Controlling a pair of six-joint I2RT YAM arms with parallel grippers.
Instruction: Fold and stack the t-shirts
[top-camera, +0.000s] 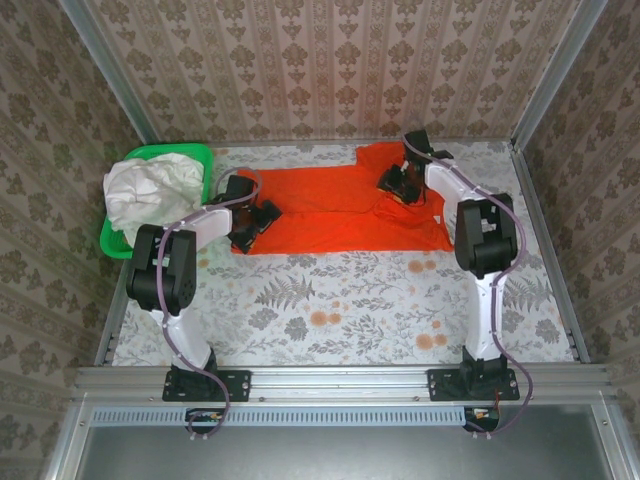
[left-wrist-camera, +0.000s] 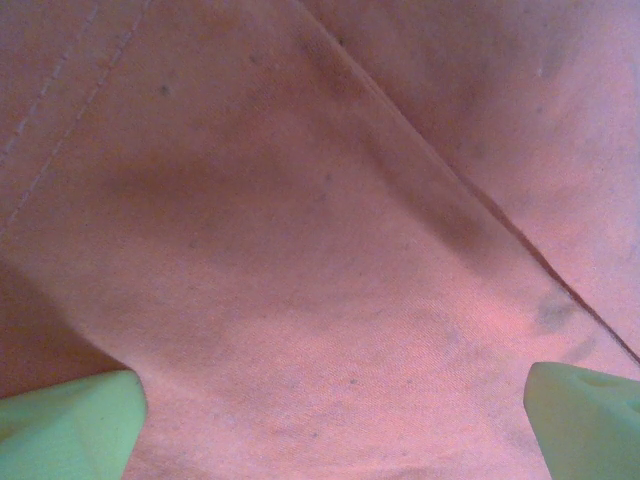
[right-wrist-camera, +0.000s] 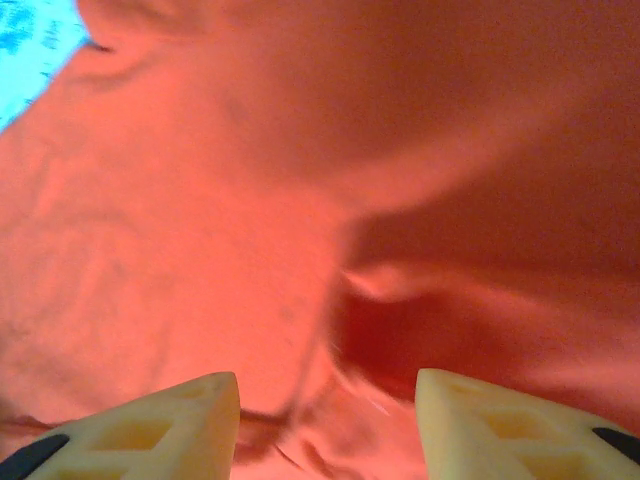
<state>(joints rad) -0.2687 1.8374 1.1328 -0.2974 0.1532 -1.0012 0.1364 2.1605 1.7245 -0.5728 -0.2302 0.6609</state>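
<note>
Toward the far side of the desk (top-camera: 350, 310), the orange-red t-shirt (top-camera: 330, 210) lies spread out flat, its long side running left to right across the flowered cover. One sleeve reaches toward the back wall and its right end is rumpled

At the shirt's left edge the left tool (top-camera: 245, 222) is down low over the cloth. In the left wrist view its fingers (left-wrist-camera: 70, 425) stand wide apart at the two lower corners, with smooth cloth, a seam and a long diagonal crease across the space between them

Near the shirt's right end, the right tool (top-camera: 393, 183) points down at the cloth beside the far sleeve. In the right wrist view its pale fingers (right-wrist-camera: 150, 425) are apart too, and a raised fold of the shirt runs up from between them. Whether they touch the cloth I cannot tell

At the far left corner the white t-shirt (top-camera: 145, 190) sits bunched in the green basket (top-camera: 190, 150), well apart from the orange-red one
</note>
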